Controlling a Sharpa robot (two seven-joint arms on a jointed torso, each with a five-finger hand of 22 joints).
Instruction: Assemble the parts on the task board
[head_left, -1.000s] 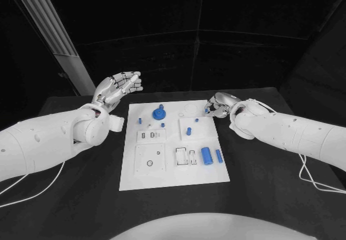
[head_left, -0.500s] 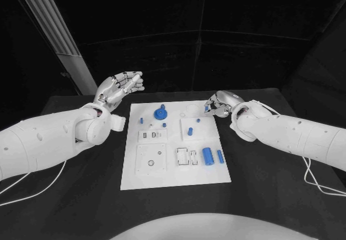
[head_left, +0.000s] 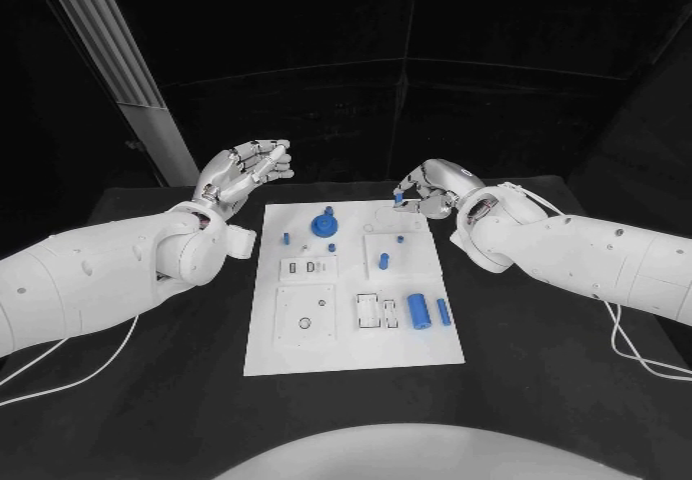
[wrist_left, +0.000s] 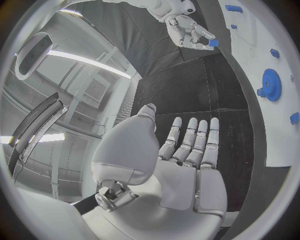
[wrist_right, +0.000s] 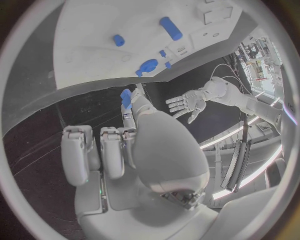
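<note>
Black table holds the board. Right hand pinches a blue part at its fingertips, above the board's far edge; insertion likely follows. Left hand hovers, fingers apart, holding nothing.

Task board lies mid-table; gear near its far edge, cylinder seemingly right of centre.

A black table fills the lower frame — on it, at centre, lies the white board. Thin white cables trail over the table at lower left and lower right.
</note>
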